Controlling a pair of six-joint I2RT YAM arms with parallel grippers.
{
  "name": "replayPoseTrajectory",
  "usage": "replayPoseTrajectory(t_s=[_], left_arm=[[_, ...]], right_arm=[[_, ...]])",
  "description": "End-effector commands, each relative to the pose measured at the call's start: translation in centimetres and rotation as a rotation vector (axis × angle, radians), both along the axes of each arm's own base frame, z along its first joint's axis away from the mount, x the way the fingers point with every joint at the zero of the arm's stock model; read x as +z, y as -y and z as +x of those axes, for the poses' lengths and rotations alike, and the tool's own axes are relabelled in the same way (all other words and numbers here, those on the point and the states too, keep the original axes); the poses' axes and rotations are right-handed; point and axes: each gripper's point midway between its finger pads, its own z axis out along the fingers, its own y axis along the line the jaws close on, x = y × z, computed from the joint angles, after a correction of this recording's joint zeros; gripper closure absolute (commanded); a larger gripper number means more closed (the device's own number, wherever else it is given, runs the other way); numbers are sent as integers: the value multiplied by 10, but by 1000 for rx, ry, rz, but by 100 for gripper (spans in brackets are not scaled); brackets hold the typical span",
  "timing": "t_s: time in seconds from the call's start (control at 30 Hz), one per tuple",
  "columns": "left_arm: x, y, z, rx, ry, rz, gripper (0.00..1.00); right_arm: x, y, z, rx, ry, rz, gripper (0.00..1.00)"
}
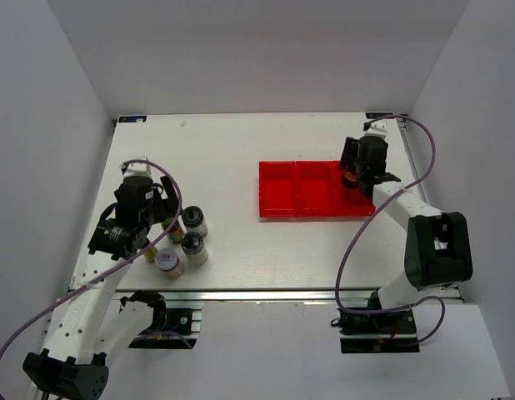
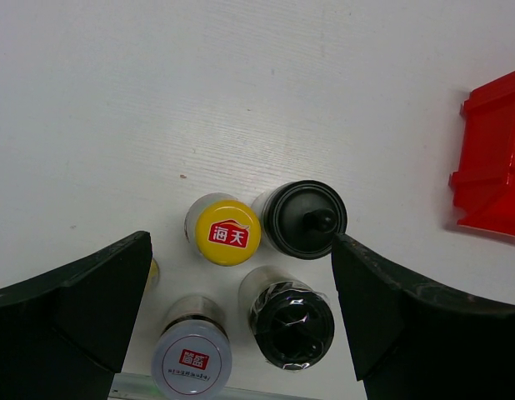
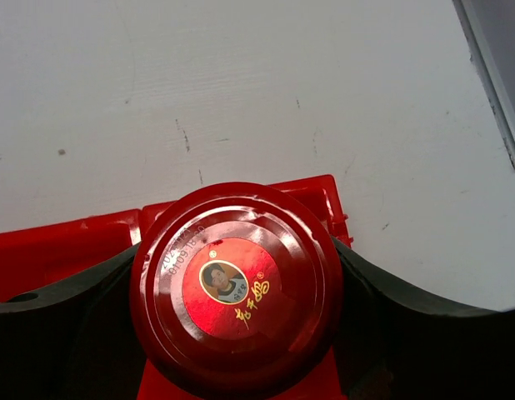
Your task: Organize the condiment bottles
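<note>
Placing step: right end effector (image 1: 360, 172) clenched on red-lidded jar (image 3: 237, 287), over red tray's (image 1: 278, 192) 3 o'clock compartment. Next: lower, let go. Left end effector (image 2: 241, 312) released, hovering above bottle cluster (image 1: 193, 247), worktop (image 1: 224, 150) 8 o'clock.

You have bright, even light from above on the white matte tabletop (image 1: 241, 167), and the shadows are short and soft. Glare rings the glossy red round jar lid (image 3: 237, 287). All three views are sharp.

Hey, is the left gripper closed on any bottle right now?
No; the left gripper is open, its fingers wide apart, the yellow-capped bottle standing free between them.
</note>
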Motion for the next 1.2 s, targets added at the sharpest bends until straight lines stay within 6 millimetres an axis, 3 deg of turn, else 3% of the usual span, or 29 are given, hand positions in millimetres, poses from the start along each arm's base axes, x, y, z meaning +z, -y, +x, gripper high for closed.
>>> replayPoseTrajectory(t_s=[0.0, 0.07, 0.2, 0.27, 0.43, 0.53, 0.7, 0.93, 1.03, 1.07, 1.1, 1.17], left_arm=[[19, 1, 4, -7, 58, -6, 2], [19, 0, 4, -9, 62, -3, 2], [15, 1, 3, -15, 50, 0, 2], [15, 1, 3, -17, 49, 0, 2], [13, 2, 3, -26, 47, -2, 2], [11, 3, 2, -27, 36, 0, 2], [11, 2, 0, -26, 41, -4, 2], [17, 4, -4, -38, 64, -18, 2], [18, 5, -5, -45, 70, -24, 2], [19, 5, -5, -44, 74, -25, 2], [18, 4, -5, -41, 71, -24, 2], [19, 4, -6, -37, 72, -25, 2]], right_arm=[[44, -3, 20, -2, 202, 30, 62], [44, -3, 23, 2, 243, 34, 59], [27, -3, 21, 6, 222, 34, 57], [21, -2, 21, -4, 212, 32, 49], [16, -2, 21, 4, 179, 18, 17], [19, -2, 19, 13, 167, 6, 11], [50, -2, 12, 24, 200, 3, 11], [64, 2, -11, 23, 152, 4, 11], [89, -15, -27, 113, 188, 46, 11], [108, -20, -35, 144, 228, 61, 11], [110, -27, -42, 185, 216, 59, 11], [131, -63, -59, 305, 230, 69, 11]])
